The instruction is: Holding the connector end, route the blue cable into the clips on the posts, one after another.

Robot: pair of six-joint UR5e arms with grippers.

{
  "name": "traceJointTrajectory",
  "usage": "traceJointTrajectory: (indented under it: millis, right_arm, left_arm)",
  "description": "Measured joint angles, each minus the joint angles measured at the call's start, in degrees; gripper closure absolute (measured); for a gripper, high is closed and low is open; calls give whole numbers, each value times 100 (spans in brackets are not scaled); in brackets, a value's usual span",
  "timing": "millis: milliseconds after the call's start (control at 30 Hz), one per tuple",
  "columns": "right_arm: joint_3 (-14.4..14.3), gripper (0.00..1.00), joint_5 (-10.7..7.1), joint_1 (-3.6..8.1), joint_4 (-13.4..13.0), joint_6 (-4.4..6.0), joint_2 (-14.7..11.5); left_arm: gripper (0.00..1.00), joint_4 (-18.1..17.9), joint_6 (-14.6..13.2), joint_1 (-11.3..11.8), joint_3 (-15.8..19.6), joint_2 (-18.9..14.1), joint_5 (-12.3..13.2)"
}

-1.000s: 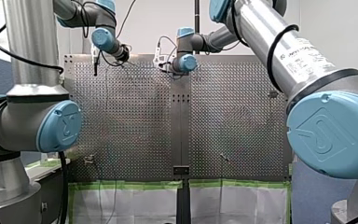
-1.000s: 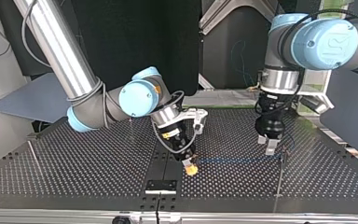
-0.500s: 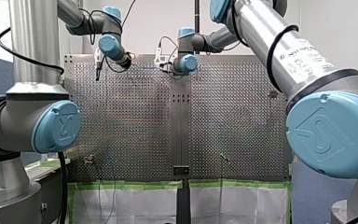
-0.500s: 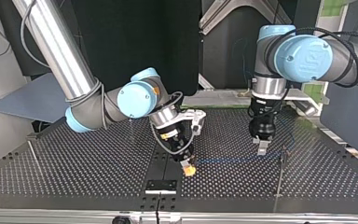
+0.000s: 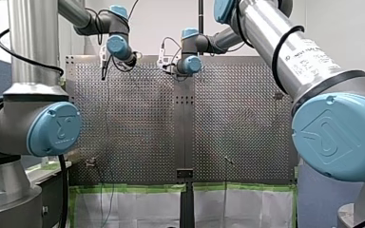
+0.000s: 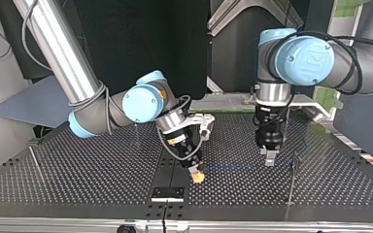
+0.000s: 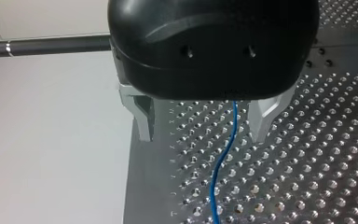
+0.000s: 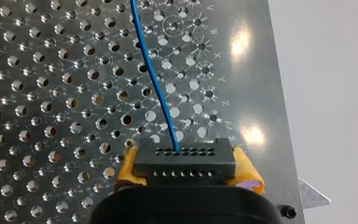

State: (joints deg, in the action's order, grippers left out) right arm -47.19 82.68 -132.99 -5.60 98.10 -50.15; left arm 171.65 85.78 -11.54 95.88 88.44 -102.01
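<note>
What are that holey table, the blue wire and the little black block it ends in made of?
The table looks like bare metal, shiny: it throws bright glints. The blue cable seems plastic-sheathed wire, smooth, gently curved. The connector looks like matte black moulded plastic, with rows of small holes.

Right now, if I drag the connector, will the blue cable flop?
Probably flops: the blue cable is thin and curves loosely away from the connector. Likely light, trailing wherever my right tool pulls. It may slip between the open fingers of my left tool.
</note>
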Motion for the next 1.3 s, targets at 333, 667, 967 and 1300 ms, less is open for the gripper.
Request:
traceJointTrajectory:
  millis: [333,667,967,1300]
  right_arm:
    - [-1,100,-13,26,52,-6,0]
    - [-2,100,-14,128,102,-26,0]
    - [-43,100,-14,282,119,-35,0]
    - [-58,100,-13,309,119,-59,1]
  left_arm:
    - [0,0,-390,-461,-444,495,-494]
    - [0,-69,-326,-931,-688,938,-982]
    - [0,-45,-181,-923,-692,989,-1455]
    - [0,-58,-109,-767,-695,992,-1524]
